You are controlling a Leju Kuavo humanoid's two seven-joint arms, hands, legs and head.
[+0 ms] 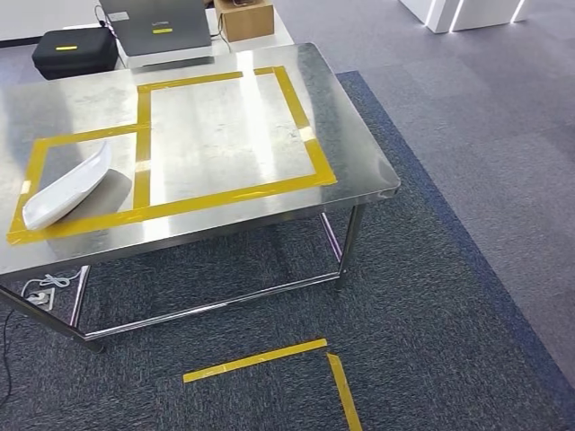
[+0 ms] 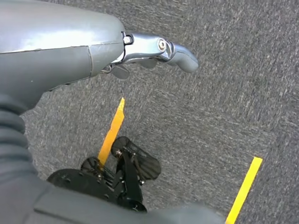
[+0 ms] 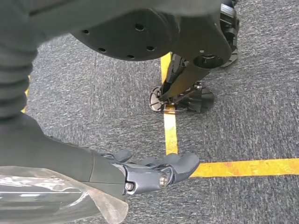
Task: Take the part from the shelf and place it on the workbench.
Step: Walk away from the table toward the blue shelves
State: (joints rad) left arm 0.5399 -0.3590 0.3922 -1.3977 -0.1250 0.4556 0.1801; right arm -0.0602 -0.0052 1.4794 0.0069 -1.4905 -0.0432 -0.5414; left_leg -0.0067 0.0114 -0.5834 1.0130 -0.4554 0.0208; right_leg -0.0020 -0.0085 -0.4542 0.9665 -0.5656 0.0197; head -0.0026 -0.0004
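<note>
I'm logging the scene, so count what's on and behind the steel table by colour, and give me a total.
White: 1, the curved part on the steel table, inside the yellow tape outline.
Black: 1, the case.
Grey: 1, the laptop.
Brown: 1, the cardboard box.
Total: 4.

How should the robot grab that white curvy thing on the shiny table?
Probably by the long raised rim of the white part, near its middle, coming from above on the side facing the robot. It lies shallow and tilted on the steel table, so the thin rim offers the clearest pinch; the smooth curved body looks harder to hold.
</note>
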